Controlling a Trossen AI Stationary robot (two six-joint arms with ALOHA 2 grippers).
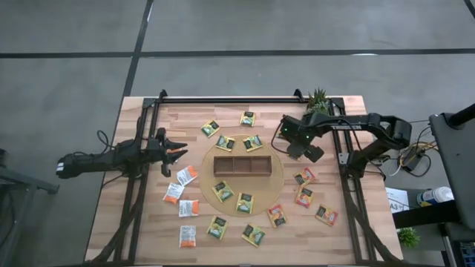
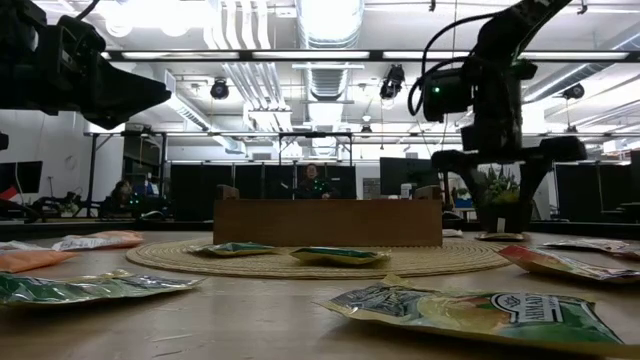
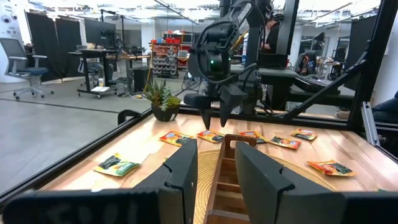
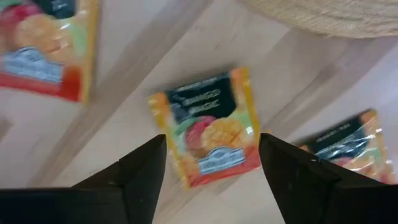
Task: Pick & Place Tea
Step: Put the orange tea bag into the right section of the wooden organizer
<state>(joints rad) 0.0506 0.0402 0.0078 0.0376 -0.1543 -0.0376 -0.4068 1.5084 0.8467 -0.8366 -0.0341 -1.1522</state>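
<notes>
1. The right gripper (image 1: pixel 297 152) hung above the table's right half, just right of the round woven mat (image 1: pixel 276 178), its two dark fingers (image 4: pixel 143 171) spread apart with nothing between them.
2. In the right wrist view, an orange-red square paper sachet with a dark label and mango picture (image 4: pixel 210 127) lay flat on the light wooden table (image 1: pixel 349 193) directly below the gap between those fingers, apart from them.
3. Two more orange-red sachets lay near it in that view, one (image 4: pixel 46 46) to one side, another (image 4: pixel 348 146) partly hidden by a finger.
4. The brown wooden three-compartment tray (image 1: pixel 240 165) sat in the middle of the mat; its compartments looked empty from above.
5. Yellow-green sachets (image 1: pixel 223 191) lay on and around the mat; white-and-orange sachets (image 1: pixel 187 175) lay left of it; orange-red ones (image 1: pixel 303 196) lay to its right.
6. The left gripper (image 1: pixel 178 150) waited above the table's left edge, pointing toward the tray, fingers (image 3: pixel 180 174) partly apart and holding nothing.
7. A small green potted plant (image 1: pixel 318 99) stood at the far right corner.
</notes>
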